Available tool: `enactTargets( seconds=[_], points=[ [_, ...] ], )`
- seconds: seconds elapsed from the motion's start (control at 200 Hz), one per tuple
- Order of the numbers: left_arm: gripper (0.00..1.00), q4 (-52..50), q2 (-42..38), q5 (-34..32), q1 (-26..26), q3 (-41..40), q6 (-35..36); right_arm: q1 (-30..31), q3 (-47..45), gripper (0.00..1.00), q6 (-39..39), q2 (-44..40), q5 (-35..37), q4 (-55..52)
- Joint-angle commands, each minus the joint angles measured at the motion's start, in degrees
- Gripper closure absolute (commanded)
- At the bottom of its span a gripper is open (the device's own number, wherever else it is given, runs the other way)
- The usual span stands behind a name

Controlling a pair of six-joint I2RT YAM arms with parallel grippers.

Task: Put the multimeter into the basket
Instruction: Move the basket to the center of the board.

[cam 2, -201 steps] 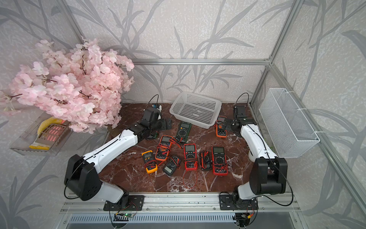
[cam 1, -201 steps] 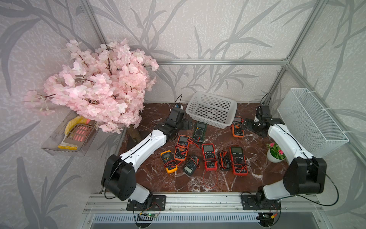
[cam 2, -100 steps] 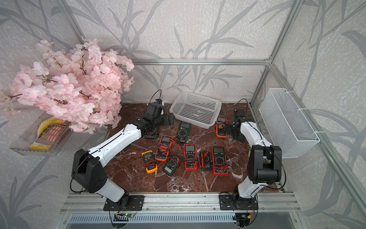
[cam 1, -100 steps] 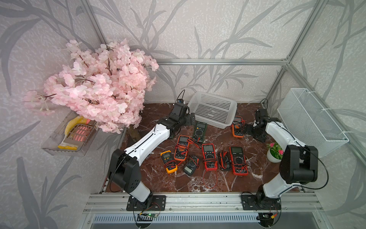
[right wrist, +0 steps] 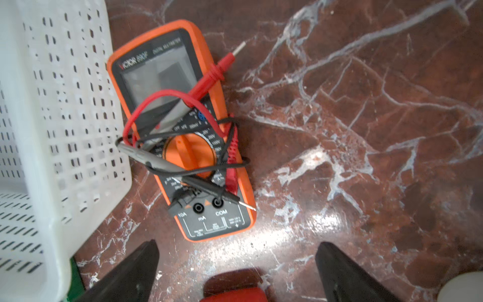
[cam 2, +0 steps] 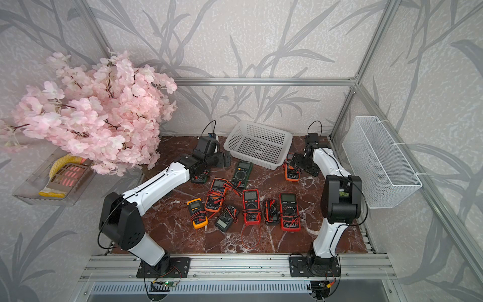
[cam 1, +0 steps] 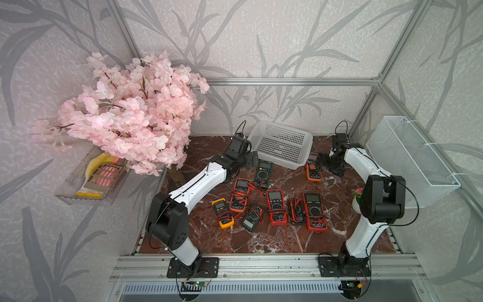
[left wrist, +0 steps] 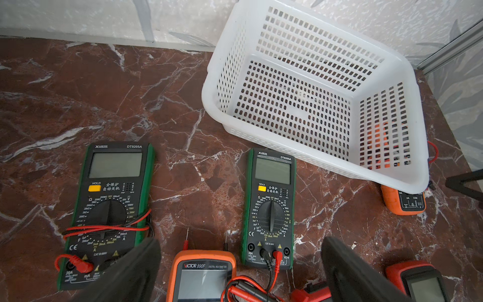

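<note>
Both spread wide, empty, left gripper near green multimeter, right gripper near orange multimeter

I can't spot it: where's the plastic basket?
In both top views the basket sits at the back middle, an orange multimeter at its right corner.

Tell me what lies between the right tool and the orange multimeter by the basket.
Only bare marble tabletop; the right wrist view shows it between right tool and orange multimeter.

Orange multimeter half hidden behind basket
</note>
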Motion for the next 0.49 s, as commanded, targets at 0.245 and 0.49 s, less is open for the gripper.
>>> enactTargets(
  seconds=[0.245, 0.49],
  points=[
    [0.00, 0.2, 0.1, 0.7, -0.2, -0.5, -0.5, 4.1, 18.2, 0.01, 0.0, 11.6, 1.7, -8.2],
    [0.00, 0.5, 1.6, 1.0, 0.0, -0.1, -0.8, 6.4, 27.8, 0.00, -1.2, 17.1, 1.2, -11.3]
  ],
)
